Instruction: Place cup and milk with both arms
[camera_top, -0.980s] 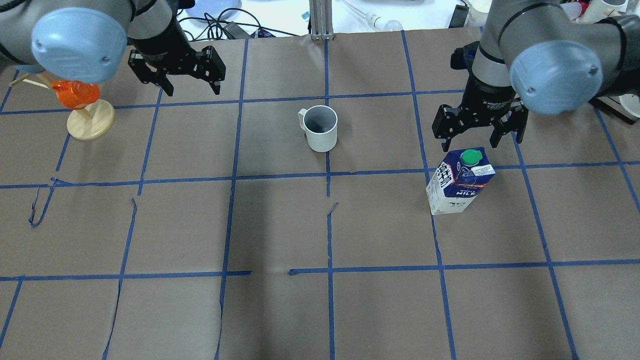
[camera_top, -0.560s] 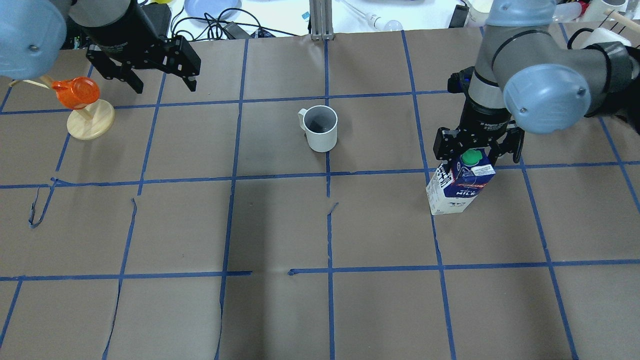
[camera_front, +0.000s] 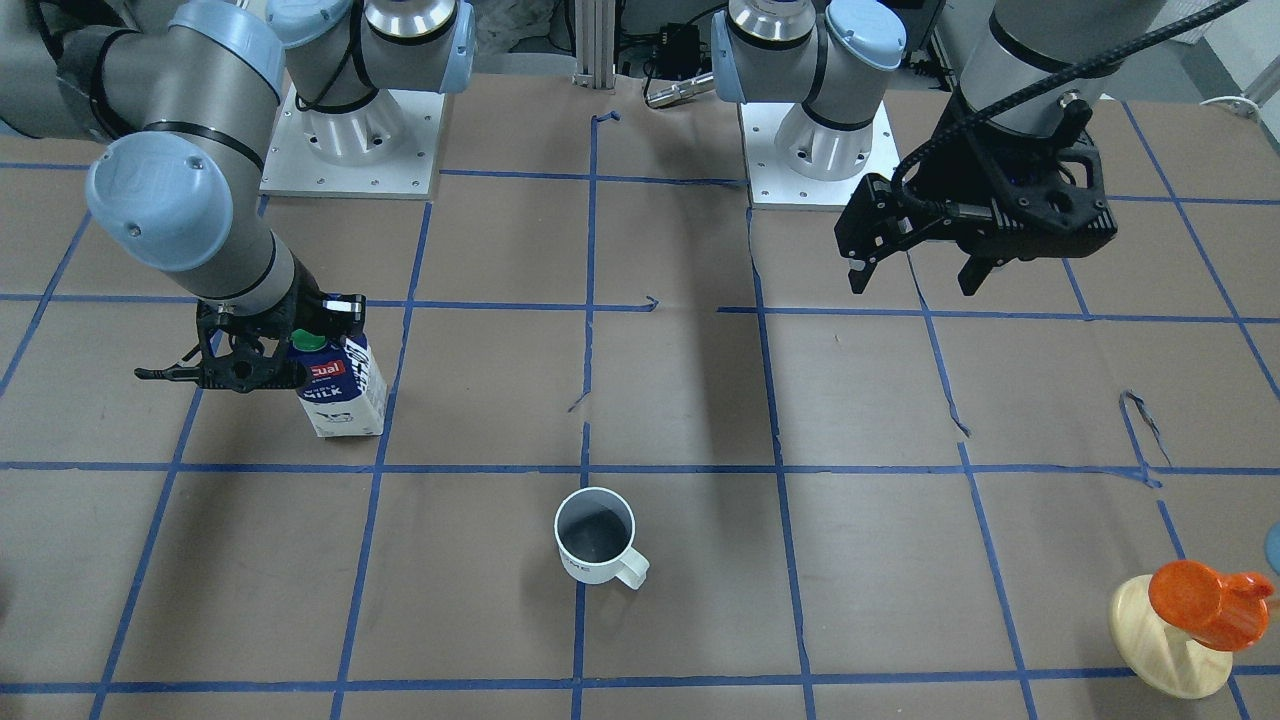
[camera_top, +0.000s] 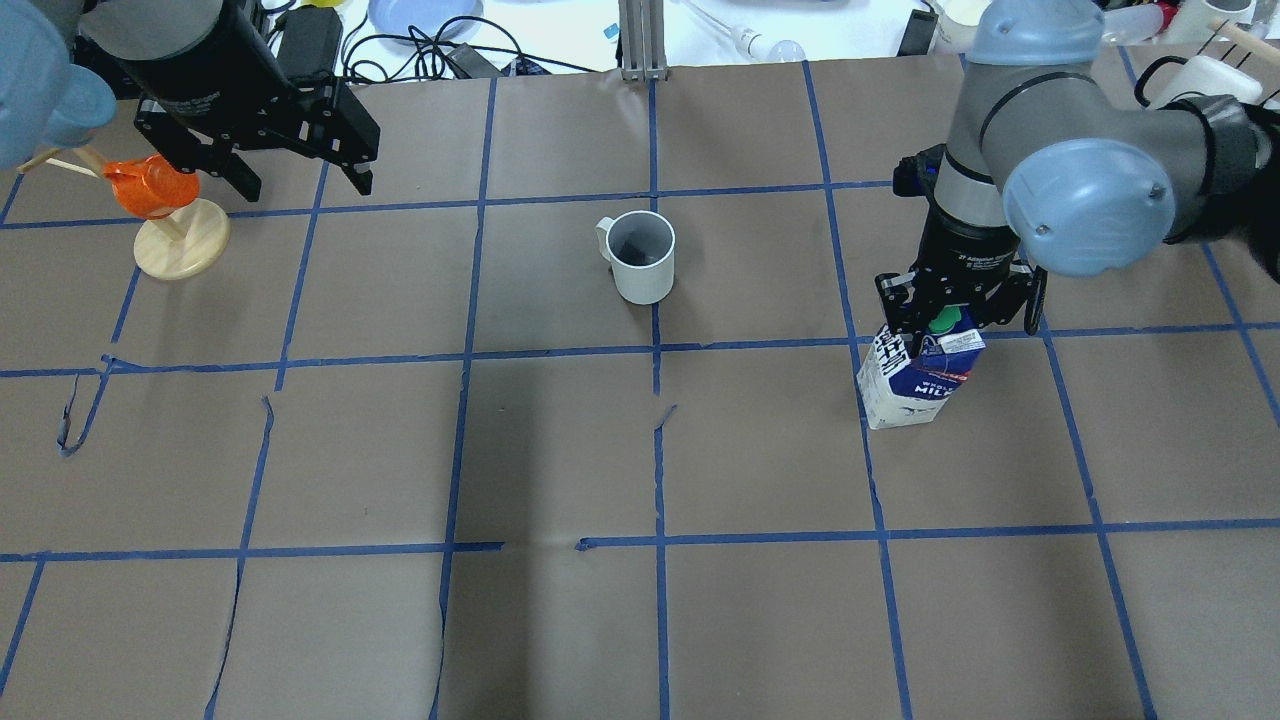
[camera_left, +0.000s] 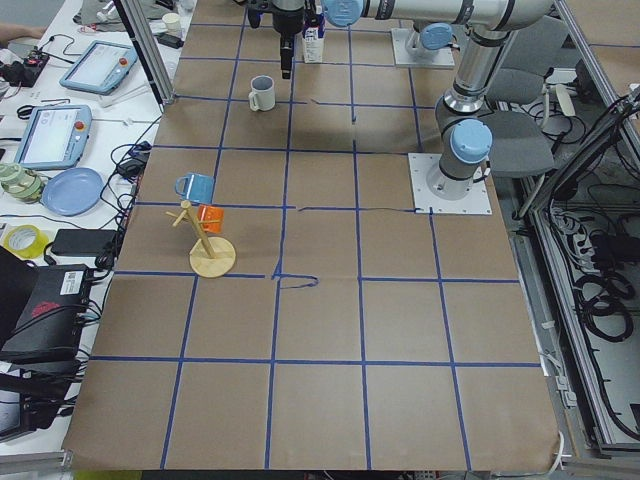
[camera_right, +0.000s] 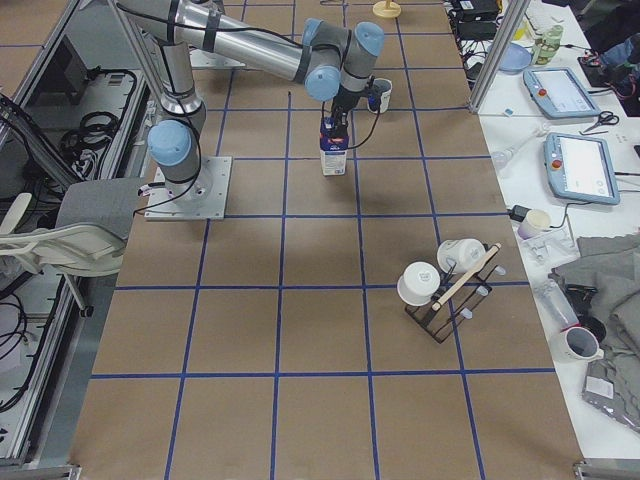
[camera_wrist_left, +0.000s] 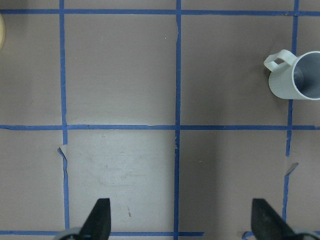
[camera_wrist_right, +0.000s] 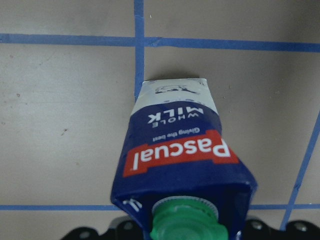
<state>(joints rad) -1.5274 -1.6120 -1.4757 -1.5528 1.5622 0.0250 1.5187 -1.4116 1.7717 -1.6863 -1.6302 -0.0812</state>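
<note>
Overhead exterior view: milk (camera_top: 915, 385) stands upright at the desk's (camera_top: 560, 450) right, right gripper (camera_top: 955, 320) jaws straddling its top; whether they pinch it is unclear. Likely light, crushable card: grip flat sides gently. Left gripper (camera_top: 305, 185) gapes wide, well apart from the cup (camera_top: 641, 257).

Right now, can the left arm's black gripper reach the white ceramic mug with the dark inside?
Probably yes: the left gripper hangs open, raised, and only bare brown paper lies between it and the upright mug.
</note>
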